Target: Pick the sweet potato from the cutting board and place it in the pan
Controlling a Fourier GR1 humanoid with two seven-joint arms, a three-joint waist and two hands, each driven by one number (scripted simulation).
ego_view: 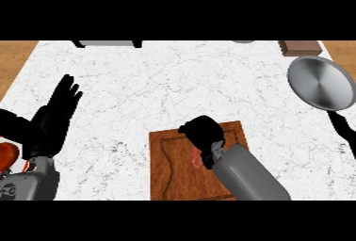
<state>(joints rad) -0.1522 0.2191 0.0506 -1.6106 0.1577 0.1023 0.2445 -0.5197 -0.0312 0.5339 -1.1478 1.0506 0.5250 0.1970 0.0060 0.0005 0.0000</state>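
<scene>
So the right robot hand (203,134) is clamped on the sweet potato (195,159), lengthwise along the cutting board (167,164); left robot hand (55,113) open.

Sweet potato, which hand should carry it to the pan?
Right. The right hand is over the cutting board, fingers curled round the sweet potato, and the pan lies on that side. The left hand rests open far left.

The pinkish sweet potato (194,158), mostly hidden, lies on the wooden cutting board (167,169). The round grey pan (321,83) sits well apart, rightward.
</scene>
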